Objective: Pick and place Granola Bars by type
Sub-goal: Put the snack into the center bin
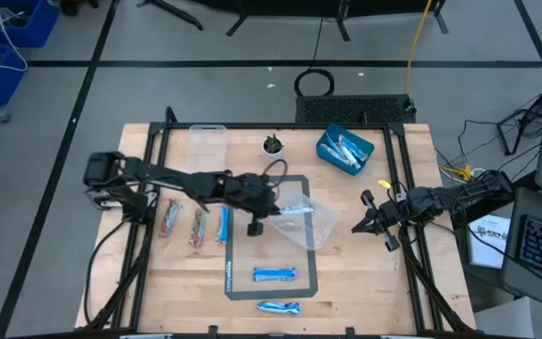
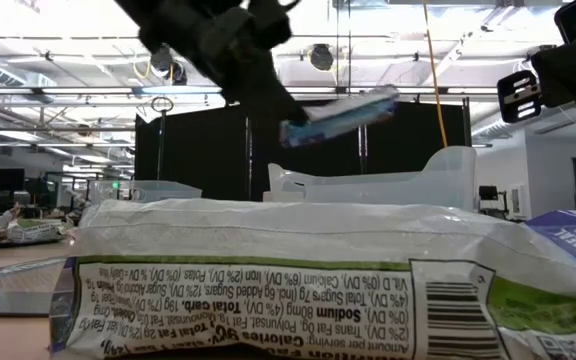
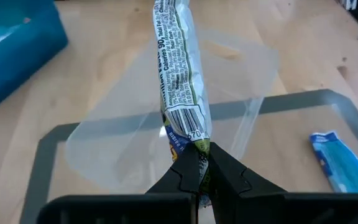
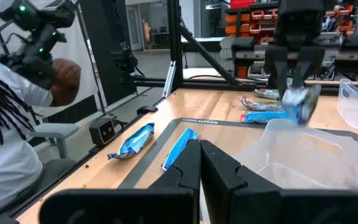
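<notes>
My left gripper reaches in from the table's left to the grey-edged mat and is shut on a granola bar. The bar's blue face shows in the low view and its white-and-green label side in the left wrist view. It hangs in the air over a clear tub. One blue bar lies flat on the mat's near part, another on the table just outside the mat's near edge. Three bars lie in a row left of the mat. My right gripper waits shut near the table's right edge. My left gripper pinches the bar's barcode end between its two fingers, coming from the table's left and slanting down. The bar runs straight on from the fingers toward the right, lifted clear and near level above the clear tub.
A blue bin with several bars stands at the far right. A second clear tub sits at the far edge, left of centre. One wrapper lies right before the low camera. A seated person shows beyond the table's near edge.
</notes>
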Available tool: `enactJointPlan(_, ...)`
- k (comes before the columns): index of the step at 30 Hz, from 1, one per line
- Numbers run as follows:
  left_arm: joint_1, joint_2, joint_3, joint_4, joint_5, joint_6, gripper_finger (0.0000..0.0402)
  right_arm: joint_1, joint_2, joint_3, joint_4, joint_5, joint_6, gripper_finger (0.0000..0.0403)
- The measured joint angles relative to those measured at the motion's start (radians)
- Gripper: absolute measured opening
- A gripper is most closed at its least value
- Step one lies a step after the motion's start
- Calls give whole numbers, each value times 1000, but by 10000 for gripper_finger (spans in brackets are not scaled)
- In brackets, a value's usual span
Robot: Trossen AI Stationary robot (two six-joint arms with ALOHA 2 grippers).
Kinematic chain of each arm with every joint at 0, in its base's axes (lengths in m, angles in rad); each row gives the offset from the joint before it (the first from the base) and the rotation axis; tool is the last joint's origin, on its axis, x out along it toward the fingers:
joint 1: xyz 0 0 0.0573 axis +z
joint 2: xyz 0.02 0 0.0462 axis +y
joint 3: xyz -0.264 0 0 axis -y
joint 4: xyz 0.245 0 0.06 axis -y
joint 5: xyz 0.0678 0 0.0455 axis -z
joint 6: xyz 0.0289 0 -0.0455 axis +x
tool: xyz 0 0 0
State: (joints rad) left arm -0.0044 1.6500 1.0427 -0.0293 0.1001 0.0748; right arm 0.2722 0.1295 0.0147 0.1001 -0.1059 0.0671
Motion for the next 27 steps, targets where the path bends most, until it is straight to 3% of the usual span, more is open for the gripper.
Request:
enactJointPlan(12, 16, 251, 188, -47, 38, 15, 21, 0, 0, 0, 0, 0, 0, 0)
enactJointPlan(17, 16, 271, 206, -48, 34, 29, 43, 0, 0, 0, 0, 0, 0, 0)
enactJointPlan(27, 15, 272, 206, -45, 34, 16, 49, 0, 0, 0, 0, 0, 0, 0)
